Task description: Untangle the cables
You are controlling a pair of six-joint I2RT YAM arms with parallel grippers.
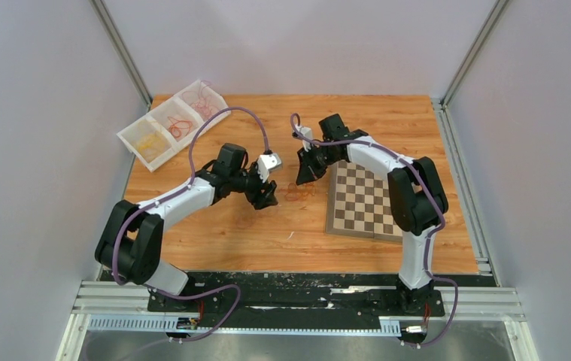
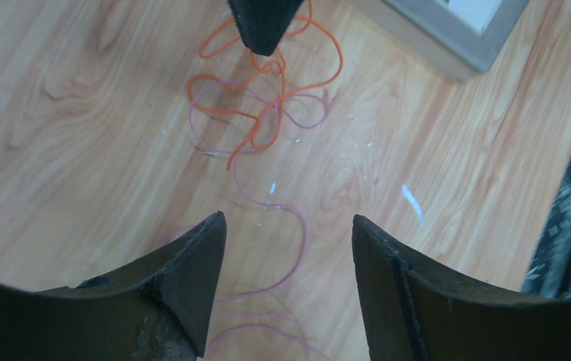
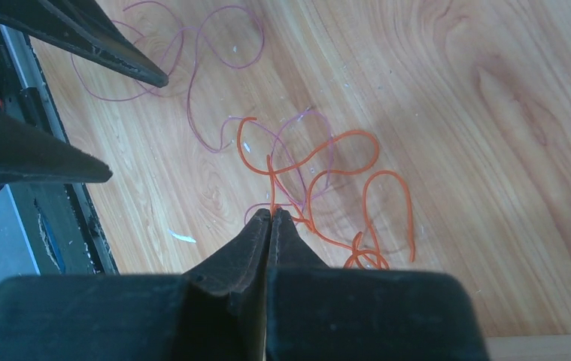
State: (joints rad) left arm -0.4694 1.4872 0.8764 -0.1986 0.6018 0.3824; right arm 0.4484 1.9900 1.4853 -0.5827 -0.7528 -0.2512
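Observation:
The cables point(image 1: 298, 192) lie in a small tangle on the wooden table between my two grippers. In the right wrist view a thin orange strand point(image 3: 342, 143) is looped and knotted with a thin pale purple strand point(image 3: 199, 113). My right gripper point(image 3: 271, 214) is shut, with the orange strand running into its tips; it also shows in the top view point(image 1: 306, 174). My left gripper point(image 2: 288, 226) is open and empty, low over a curl of the purple strand point(image 2: 299, 233), just short of the orange loops point(image 2: 267, 83). In the top view the left gripper point(image 1: 267, 195) sits left of the tangle.
A chessboard point(image 1: 361, 203) lies right of the tangle, and its edge shows in the left wrist view point(image 2: 432, 37). A white three-part tray point(image 1: 173, 124) holding more strands stands at the back left. The black base rail point(image 1: 297, 289) runs along the near edge.

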